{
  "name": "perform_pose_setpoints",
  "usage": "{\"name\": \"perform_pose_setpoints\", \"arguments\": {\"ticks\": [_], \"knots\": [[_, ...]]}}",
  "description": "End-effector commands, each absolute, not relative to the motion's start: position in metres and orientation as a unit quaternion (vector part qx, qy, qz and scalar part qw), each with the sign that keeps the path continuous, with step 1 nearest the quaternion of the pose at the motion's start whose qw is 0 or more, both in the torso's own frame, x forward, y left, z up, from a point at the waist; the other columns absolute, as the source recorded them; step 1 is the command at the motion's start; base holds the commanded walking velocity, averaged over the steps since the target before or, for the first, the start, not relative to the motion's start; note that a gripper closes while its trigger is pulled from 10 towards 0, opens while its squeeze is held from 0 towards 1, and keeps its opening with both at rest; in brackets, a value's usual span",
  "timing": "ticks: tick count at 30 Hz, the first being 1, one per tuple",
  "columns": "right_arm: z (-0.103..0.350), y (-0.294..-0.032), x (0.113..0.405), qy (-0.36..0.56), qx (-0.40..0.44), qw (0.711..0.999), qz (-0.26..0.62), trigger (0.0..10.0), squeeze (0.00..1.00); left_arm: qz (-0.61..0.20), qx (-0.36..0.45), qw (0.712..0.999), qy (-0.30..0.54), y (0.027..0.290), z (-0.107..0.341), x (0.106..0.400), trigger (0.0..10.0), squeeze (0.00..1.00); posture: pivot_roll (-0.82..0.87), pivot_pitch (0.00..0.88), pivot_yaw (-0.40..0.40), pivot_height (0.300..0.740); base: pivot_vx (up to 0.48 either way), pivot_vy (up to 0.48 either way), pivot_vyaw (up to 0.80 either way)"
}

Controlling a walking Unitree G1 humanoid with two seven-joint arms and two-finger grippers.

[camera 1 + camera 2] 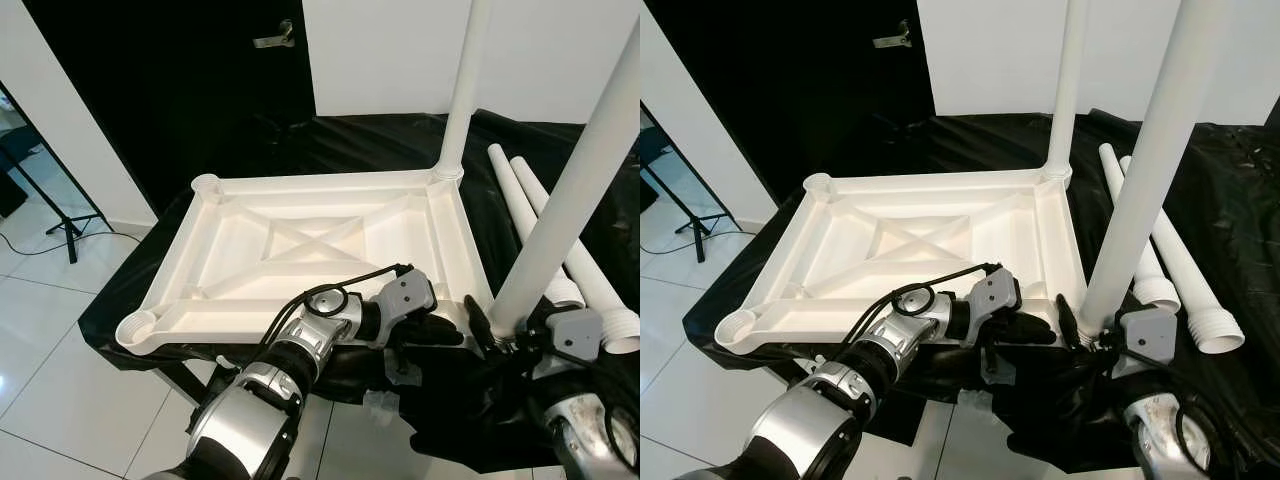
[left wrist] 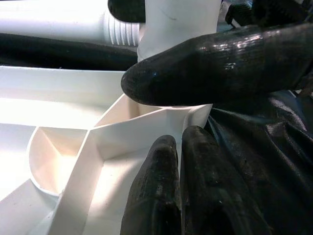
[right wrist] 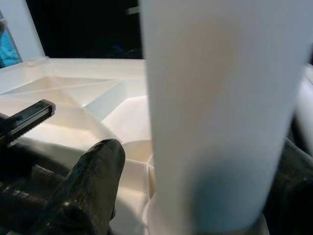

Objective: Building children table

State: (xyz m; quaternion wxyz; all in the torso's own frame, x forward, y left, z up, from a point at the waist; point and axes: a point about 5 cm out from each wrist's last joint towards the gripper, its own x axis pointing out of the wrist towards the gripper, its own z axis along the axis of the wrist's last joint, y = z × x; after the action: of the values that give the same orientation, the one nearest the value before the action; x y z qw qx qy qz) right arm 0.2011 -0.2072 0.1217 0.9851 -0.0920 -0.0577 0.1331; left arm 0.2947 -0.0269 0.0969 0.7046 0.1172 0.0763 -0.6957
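The white tabletop (image 1: pixel 320 183) lies upside down on a black-covered surface. One white leg (image 1: pixel 462 90) stands upright in its far right corner socket. A second white leg (image 1: pixel 575 190) stands at the near right corner, and my right gripper (image 1: pixel 1082 326) is open around its lower end; the leg (image 3: pixel 215 122) sits between the two black fingers (image 3: pixel 93 186). My left gripper (image 1: pixel 447 330) is shut on the tabletop's near rim beside that corner, pinching the white rim (image 2: pixel 161 122) between its fingers (image 2: pixel 220 63).
Two loose white legs (image 1: pixel 1180 260) lie on the black cloth (image 1: pixel 400 140) right of the tabletop. Empty sockets show at the near left (image 1: pixel 138 325) and far left (image 1: pixel 205 183) corners. A dark door (image 1: pixel 200 70), a tripod stand (image 1: pixel 62 222) and tiled floor (image 1: pixel 50 320) lie left.
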Motion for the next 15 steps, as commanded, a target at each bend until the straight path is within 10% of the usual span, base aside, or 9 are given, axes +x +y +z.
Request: {"name": "perform_pose_setpoints", "arguments": {"ticks": [1, 10, 11, 15], "knots": [[0.118, -0.208, 0.201, -0.047, -0.081, 0.985, 0.146, 10.0, 0.00, -0.642, 0.121, 0.738, 0.170, -0.013, 0.056, 0.285, 10.0, 0.00, 0.04, 0.000, 0.064, 0.740, 0.000, 0.000, 0.00], [0.120, -0.224, 0.206, -0.034, -0.108, 0.971, 0.209, 10.0, 0.00, -0.641, 0.119, 0.739, 0.172, -0.012, 0.055, 0.284, 10.0, 0.00, 0.04, 0.000, 0.065, 0.740, 0.000, 0.000, 0.00], [0.119, -0.225, 0.205, -0.029, -0.111, 0.968, 0.222, 0.0, 0.00, -0.641, 0.118, 0.739, 0.172, -0.012, 0.055, 0.284, 10.0, 0.00, 0.04, 0.000, 0.069, 0.740, 0.000, 0.000, 0.00], [0.118, -0.228, 0.203, -0.017, -0.113, 0.963, 0.243, 0.0, 0.00, -0.641, 0.118, 0.739, 0.172, -0.012, 0.055, 0.285, 10.0, 0.00, 0.04, 0.000, 0.071, 0.740, 0.000, 0.000, 0.00]]}}
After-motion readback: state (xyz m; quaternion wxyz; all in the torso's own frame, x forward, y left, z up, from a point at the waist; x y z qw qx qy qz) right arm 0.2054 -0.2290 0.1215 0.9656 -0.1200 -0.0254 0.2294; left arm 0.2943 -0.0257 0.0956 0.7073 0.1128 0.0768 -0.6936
